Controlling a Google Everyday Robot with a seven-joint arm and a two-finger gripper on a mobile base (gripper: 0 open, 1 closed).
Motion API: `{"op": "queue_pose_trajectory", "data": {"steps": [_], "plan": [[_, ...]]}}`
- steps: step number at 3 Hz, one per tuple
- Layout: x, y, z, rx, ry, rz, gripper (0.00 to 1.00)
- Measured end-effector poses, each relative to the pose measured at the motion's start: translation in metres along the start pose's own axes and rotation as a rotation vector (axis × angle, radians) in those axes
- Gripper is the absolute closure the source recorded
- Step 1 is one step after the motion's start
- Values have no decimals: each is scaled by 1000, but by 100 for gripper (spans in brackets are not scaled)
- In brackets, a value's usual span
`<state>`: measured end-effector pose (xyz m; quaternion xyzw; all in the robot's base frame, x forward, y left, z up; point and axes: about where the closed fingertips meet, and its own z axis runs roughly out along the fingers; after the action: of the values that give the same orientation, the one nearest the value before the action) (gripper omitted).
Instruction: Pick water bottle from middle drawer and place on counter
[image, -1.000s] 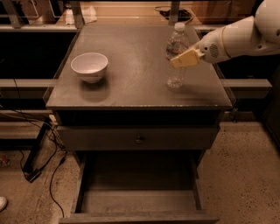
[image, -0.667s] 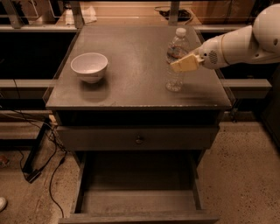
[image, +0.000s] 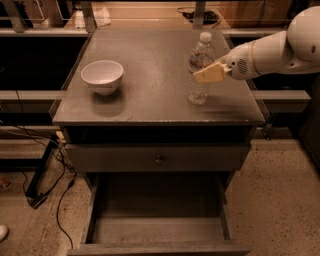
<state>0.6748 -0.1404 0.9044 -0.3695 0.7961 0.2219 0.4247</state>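
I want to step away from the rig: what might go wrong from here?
The gripper is right at the side of the upright water bottle; a sideways nudge while retreating may tip it. The bottle stands near the edge of the counter on the arm's side, so it might roll off if toppled.
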Motion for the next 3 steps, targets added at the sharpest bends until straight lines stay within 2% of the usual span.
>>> {"op": "queue_pose_trajectory", "data": {"steps": [3], "plan": [[0,0,0,0,0,0,11]]}}
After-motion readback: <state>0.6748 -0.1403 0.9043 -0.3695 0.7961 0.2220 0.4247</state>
